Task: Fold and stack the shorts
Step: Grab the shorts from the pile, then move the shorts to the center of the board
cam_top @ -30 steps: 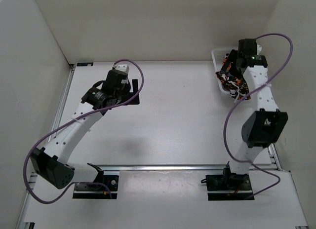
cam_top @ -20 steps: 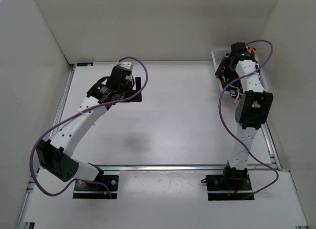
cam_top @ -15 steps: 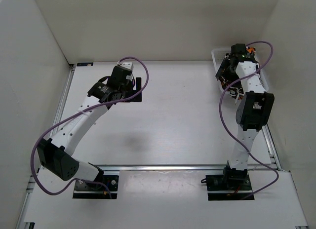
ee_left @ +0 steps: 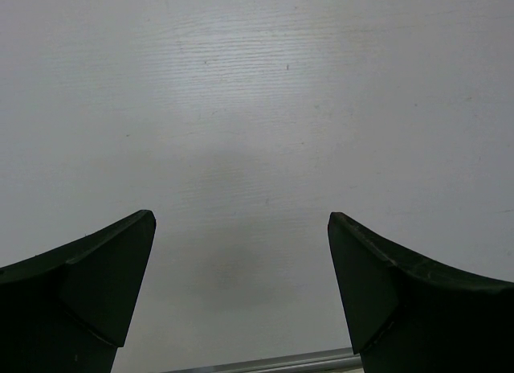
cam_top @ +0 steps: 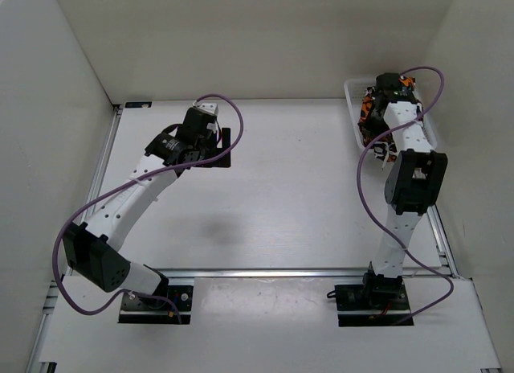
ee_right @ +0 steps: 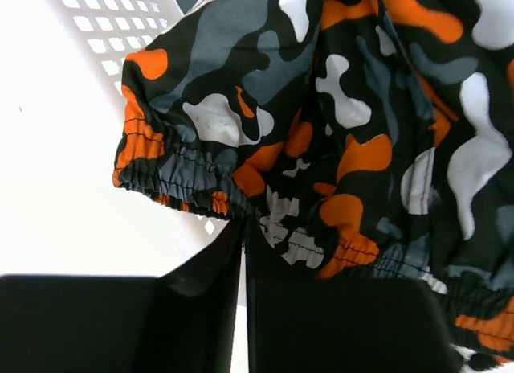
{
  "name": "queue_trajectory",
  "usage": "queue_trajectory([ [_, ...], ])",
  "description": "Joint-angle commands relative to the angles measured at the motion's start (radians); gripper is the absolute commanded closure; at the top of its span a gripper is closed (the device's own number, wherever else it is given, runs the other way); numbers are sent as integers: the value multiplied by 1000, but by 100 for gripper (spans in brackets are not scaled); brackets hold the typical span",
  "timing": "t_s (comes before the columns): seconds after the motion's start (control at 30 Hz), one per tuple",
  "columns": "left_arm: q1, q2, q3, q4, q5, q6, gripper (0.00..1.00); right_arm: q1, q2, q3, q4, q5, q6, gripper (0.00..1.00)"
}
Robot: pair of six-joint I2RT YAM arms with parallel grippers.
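Showing bunched shorts (ee_right: 345,124), orange-black-grey-white blotches, gathered hem.

Left gripper (ee_left: 241,216) hovers, jaws spread wide; right gripper (ee_right: 243,227), arm stretched forward, jaws apparently pinched together.

The shorts (ee_right: 345,132) are soft, matt printed cloth, with a puckered elastic waistband stitched in rows. Beside them, the basket (ee_right: 104,11) is smooth white plastic pierced with small square holes. The table (ee_left: 257,108) is matt white with a faint grain and a dull sheen. At the table's near edge runs a brushed metal rail (cam_top: 273,271). The left gripper (ee_left: 241,228) has 2 matt black plastic fingers (ee_left: 88,284).
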Motion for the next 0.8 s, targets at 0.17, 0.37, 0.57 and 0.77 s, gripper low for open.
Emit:
queue_trajectory([
  [0.17,32,-9,74,-71,-77,-32,0,-3,-216,188,-7,-106,34,100],
  [0.37,119,-38,108,-95,93,-42,0,104,-409,322,114,-469,68,100],
  [0.57,308,-122,127,-142,137,-83,0,412,-624,192,295,-540,7,100],
  [0.77,500,-167,136,-153,199,-101,0,705,-723,-206,304,-476,11,94],
])
